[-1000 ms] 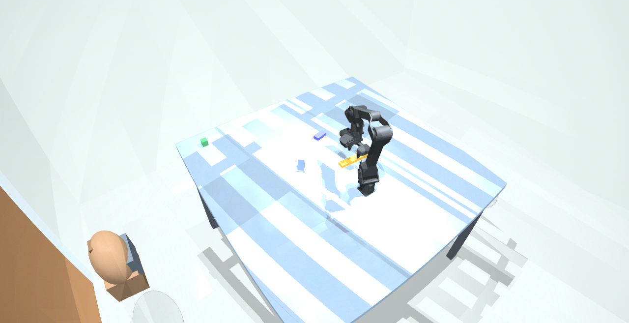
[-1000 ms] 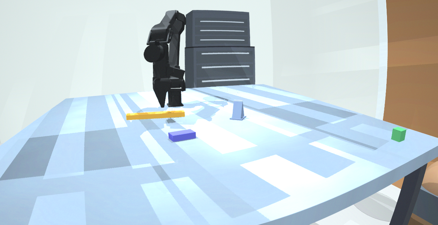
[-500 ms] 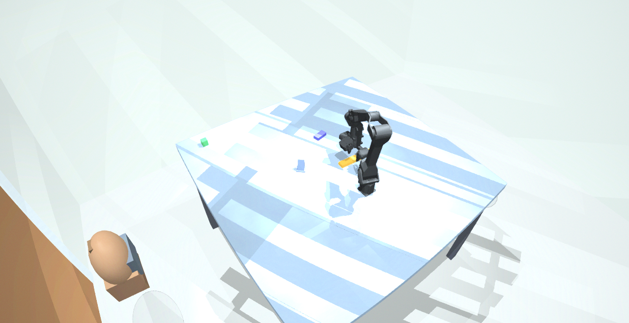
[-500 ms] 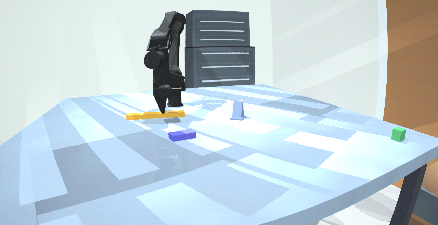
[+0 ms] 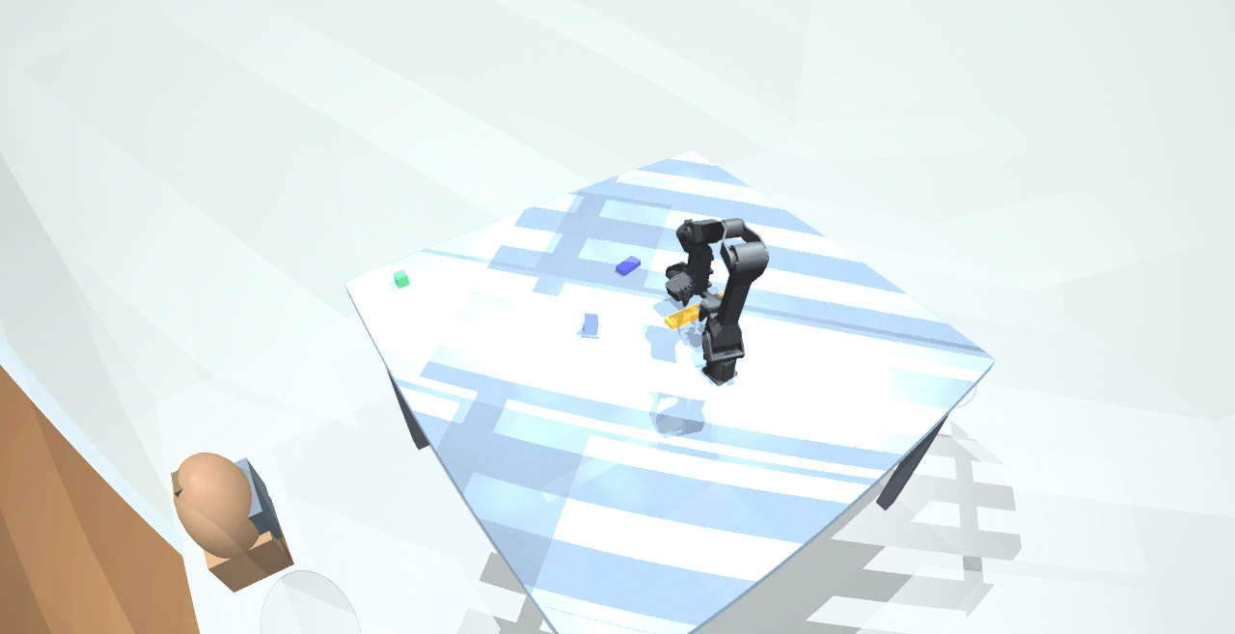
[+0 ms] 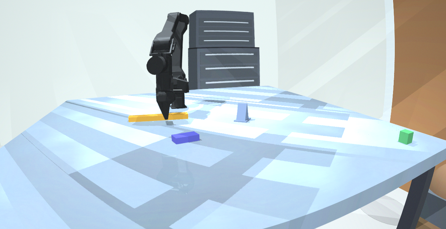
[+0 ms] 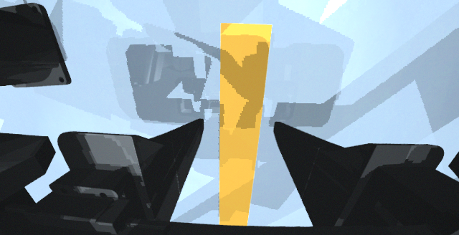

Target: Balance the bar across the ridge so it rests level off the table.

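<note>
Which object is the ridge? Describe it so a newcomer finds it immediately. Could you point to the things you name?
On the table (image 5: 759,492) (image 6: 264,190), look between the purple block (image 5: 627,265) (image 6: 185,137) and green cube (image 5: 401,279) (image 6: 406,136). The ridge (image 5: 590,323) (image 6: 242,112) is pale blue; unlike them, it stands upright, tapering above a flat foot.
</note>
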Tool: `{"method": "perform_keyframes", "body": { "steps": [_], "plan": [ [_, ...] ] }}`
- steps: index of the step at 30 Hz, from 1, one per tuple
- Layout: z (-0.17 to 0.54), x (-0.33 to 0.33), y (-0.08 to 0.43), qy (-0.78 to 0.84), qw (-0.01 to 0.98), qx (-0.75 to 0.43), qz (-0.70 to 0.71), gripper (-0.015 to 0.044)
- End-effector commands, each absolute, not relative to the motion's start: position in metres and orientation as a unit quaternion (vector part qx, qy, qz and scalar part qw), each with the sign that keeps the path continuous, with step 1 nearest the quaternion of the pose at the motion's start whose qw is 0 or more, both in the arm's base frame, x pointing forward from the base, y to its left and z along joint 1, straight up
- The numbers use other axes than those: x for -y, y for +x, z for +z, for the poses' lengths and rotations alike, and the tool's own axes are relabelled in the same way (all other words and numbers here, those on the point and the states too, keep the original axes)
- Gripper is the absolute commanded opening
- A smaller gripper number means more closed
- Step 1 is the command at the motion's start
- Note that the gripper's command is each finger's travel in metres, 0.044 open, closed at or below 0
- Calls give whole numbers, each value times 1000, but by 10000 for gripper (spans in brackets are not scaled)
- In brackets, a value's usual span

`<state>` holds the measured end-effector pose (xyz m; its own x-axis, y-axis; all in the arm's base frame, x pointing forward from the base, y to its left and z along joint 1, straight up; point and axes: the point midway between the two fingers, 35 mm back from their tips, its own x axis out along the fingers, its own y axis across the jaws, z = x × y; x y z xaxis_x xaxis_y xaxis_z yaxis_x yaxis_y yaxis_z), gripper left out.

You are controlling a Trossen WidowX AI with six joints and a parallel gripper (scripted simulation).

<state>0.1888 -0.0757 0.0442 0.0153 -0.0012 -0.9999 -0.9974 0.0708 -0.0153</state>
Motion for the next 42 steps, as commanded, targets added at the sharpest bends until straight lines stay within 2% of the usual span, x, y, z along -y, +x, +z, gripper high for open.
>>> {"method": "perform_keyframes", "body": {
  "steps": [1, 4, 10, 18, 22, 42],
  "plan": [
    [44, 76, 189, -488, 519, -514, 478, 315],
    [44, 76, 189, -488, 519, -514, 478, 315],
    [44, 76, 189, -486, 521, -514, 478, 157],
    [44, 76, 189, -486, 521, -514, 478, 104],
    [50, 76, 190, -486, 521, -514, 478, 0],
    [101, 78, 194, -487, 520, -514, 478, 0]
  ]
}}
